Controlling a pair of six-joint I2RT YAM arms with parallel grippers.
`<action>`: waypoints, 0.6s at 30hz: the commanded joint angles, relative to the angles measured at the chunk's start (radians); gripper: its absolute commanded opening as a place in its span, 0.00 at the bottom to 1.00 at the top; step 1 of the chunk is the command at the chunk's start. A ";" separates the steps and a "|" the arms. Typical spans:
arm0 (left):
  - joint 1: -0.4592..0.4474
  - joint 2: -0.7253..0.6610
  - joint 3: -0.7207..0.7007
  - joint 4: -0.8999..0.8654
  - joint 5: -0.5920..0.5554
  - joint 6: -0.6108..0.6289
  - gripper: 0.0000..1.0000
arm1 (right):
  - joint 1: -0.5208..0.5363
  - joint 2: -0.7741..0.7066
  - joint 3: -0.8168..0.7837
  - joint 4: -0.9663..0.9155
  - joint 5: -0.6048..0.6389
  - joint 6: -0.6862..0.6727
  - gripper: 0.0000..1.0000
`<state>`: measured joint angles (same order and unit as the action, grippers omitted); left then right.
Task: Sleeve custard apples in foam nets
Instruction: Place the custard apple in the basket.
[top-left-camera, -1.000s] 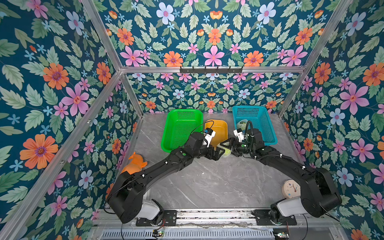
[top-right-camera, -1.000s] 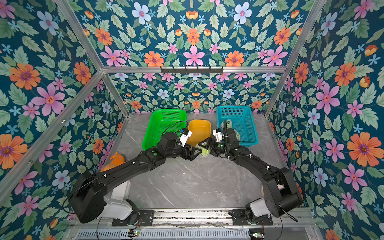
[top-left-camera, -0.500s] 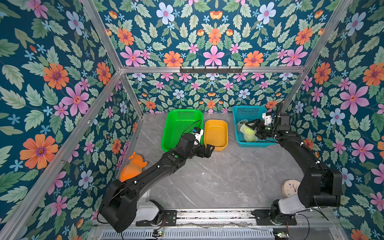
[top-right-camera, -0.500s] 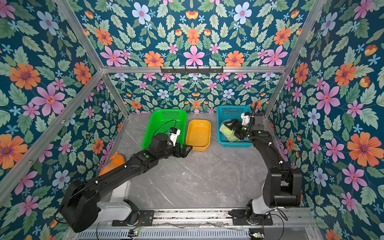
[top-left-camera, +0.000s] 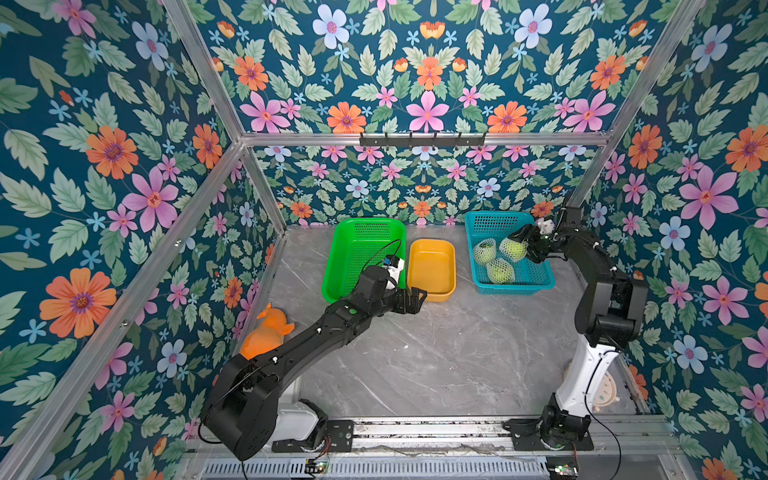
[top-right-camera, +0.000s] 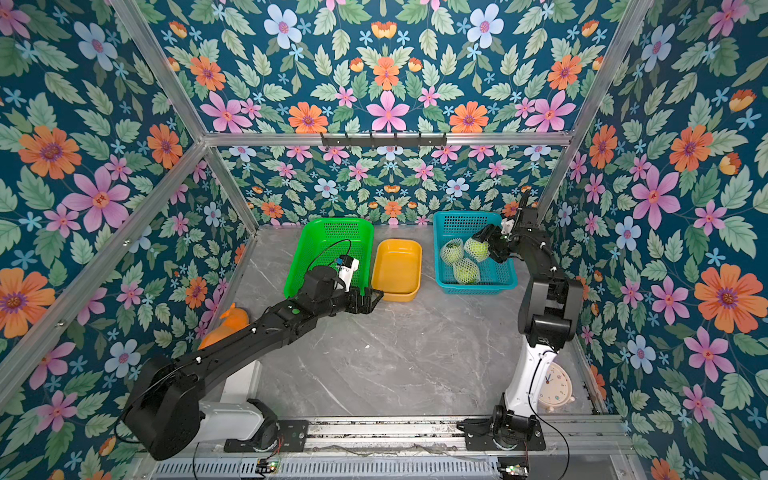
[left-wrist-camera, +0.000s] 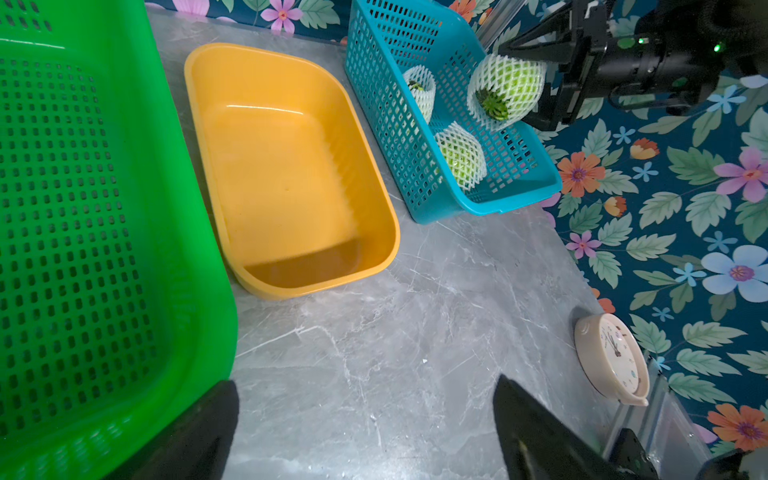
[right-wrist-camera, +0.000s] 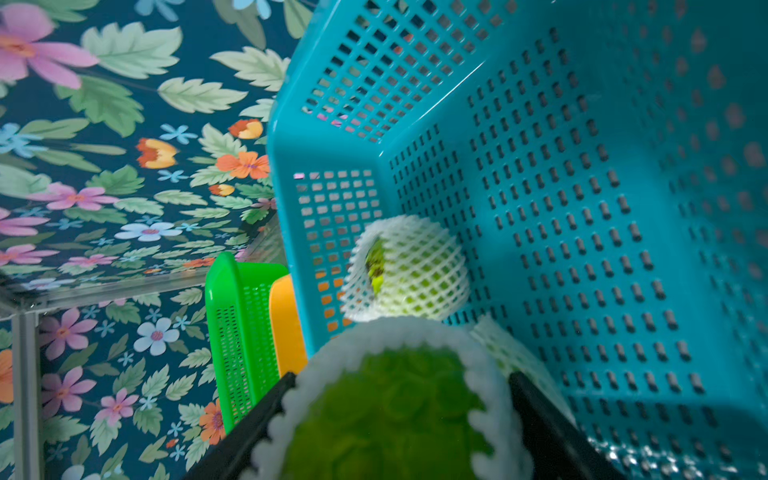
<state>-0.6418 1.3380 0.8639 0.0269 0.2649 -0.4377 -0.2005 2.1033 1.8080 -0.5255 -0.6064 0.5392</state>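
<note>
Right wrist view: right gripper (right-wrist-camera: 401, 386) is clamped on the third custard apple (left-wrist-camera: 511, 83), with a finger pressing its foam net (right-wrist-camera: 395, 332) on each side. A second ago both arms met mid-table by the yellow tub (top-left-camera: 432, 266) with this fruit between them. Since then the right arm has carried it over to the blue basket (top-left-camera: 515, 286). It now hangs over the basket's right side, not yet set down.

The rear netted fruit (top-left-camera: 484, 251) and the front netted fruit (top-left-camera: 500, 271) already lie inside the basket.

The left gripper (top-left-camera: 415, 297) has pulled back. Its jaws are wide apart and empty, well above the table near the front corner of the green basket (top-left-camera: 353, 266).

Nothing shows in the green basket or the tub, so sleeving looks done for all three. Only the release is left, probably. The risk is that the fruit lands on its neighbours and rolls.
</note>
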 joint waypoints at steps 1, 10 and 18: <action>0.005 0.004 0.001 0.006 -0.002 0.003 1.00 | 0.002 0.076 0.119 -0.119 0.024 -0.042 0.77; 0.014 0.044 0.016 0.021 0.008 -0.001 1.00 | 0.011 0.244 0.314 -0.261 0.040 -0.067 0.77; 0.022 0.093 0.046 0.025 0.033 0.002 1.00 | 0.052 0.349 0.436 -0.363 0.113 -0.112 0.78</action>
<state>-0.6216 1.4235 0.9009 0.0296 0.2840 -0.4404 -0.1616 2.4252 2.2005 -0.8082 -0.5404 0.4644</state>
